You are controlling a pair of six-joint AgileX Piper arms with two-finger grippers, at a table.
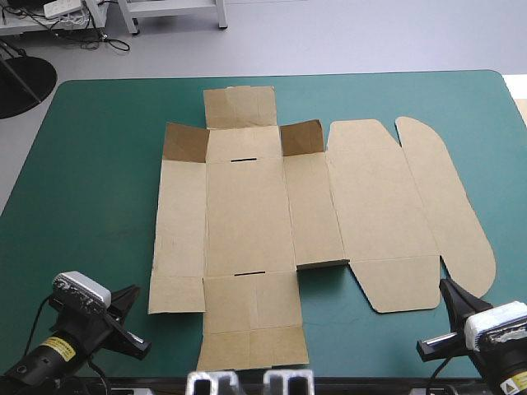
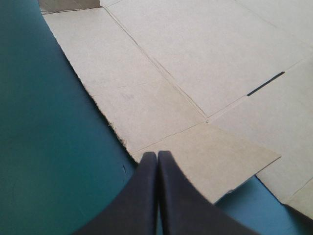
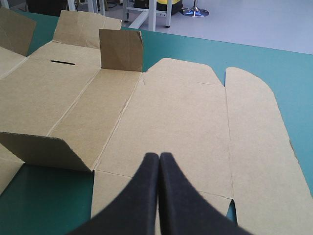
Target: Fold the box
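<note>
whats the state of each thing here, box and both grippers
box, spread open and flat, not yet folded, lid flat
corner flaps, three standing up
left gripper, shut, holding nothing, at the box's near left corner
right gripper, shut, holding nothing, at the box's near right edge

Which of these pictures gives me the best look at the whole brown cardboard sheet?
The high view: the box lies whole, every flap and both slots in sight. The left wrist view shows only its near left part ahead of the left gripper; the right wrist view shows its right part, rounded flaps and raised ones.
</note>
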